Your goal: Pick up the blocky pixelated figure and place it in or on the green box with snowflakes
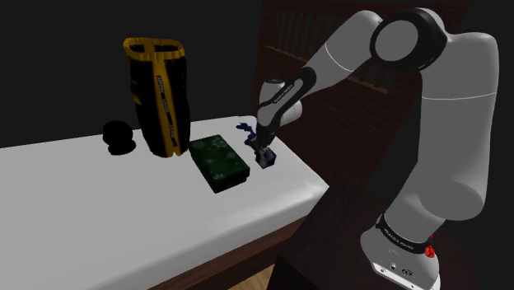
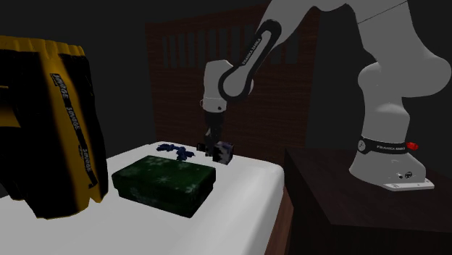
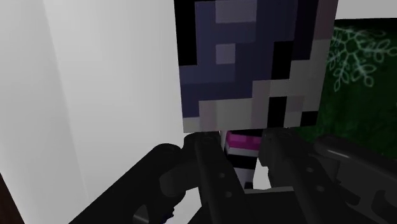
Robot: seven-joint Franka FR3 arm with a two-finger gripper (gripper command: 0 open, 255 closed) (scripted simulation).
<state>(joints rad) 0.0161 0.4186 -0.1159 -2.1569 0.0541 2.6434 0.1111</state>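
The all-black two-finger gripper hangs just beside the dark green, flat rectangular box with pale snowflakes, off the long side that faces the wooden slatted panel. Its fingers are drawn in close and clasp the blocky pixelated figure, a cube-shaped piece of dark blue, black, grey and white squares with a magenta patch at the gripped part. The figure is beside the box and apart from it, not on it; it seems to sit low over the white table top, but I cannot tell whether it touches the surface.

Behind the box's far corner lies a small, dark blue, branching object. On the box's other side, away from the gripper, stands a tall yellow and black bag with lettered straps, and past that a rounded black lump. A dark wooden slatted panel rises behind the box and the gripper.
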